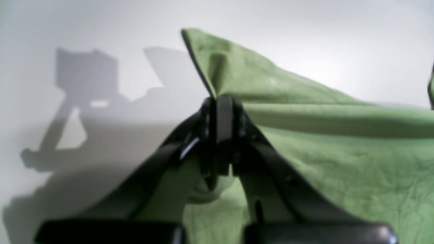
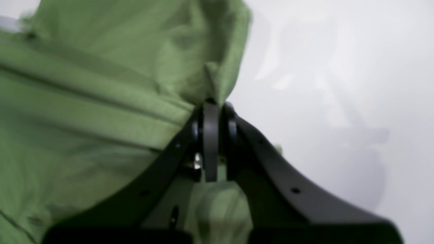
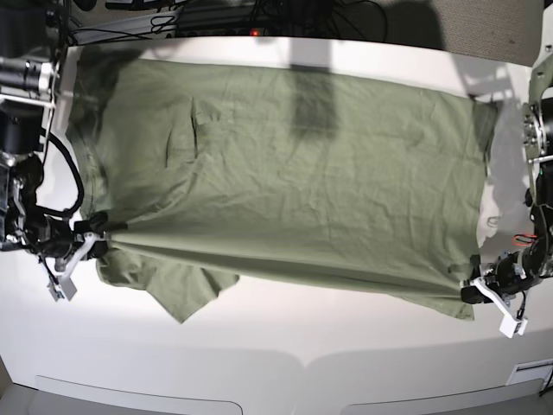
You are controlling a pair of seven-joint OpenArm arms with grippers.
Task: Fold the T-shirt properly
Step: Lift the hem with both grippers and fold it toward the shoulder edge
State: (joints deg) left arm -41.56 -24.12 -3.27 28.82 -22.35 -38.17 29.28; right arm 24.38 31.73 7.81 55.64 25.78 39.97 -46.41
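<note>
The sage-green T-shirt [image 3: 294, 173] lies spread across the white table, wrinkled, with its near edge raised into a taut line between my two grippers. In the base view my left gripper [image 3: 471, 290] pinches the shirt's near right corner, and my right gripper [image 3: 97, 230] pinches the near left part beside a sleeve [image 3: 186, 298] that droops toward the front. The left wrist view shows the left gripper [image 1: 217, 100] shut on a peak of the T-shirt [image 1: 339, 152]. In the right wrist view the right gripper [image 2: 212, 103] is shut on a bunched fold of the T-shirt [image 2: 84, 101].
The white table [image 3: 285, 363] runs toward its front edge below the shirt. Cables and dark equipment [image 3: 251, 13] line the back edge. The arm bases stand at the far left [image 3: 22, 104] and far right [image 3: 540, 130].
</note>
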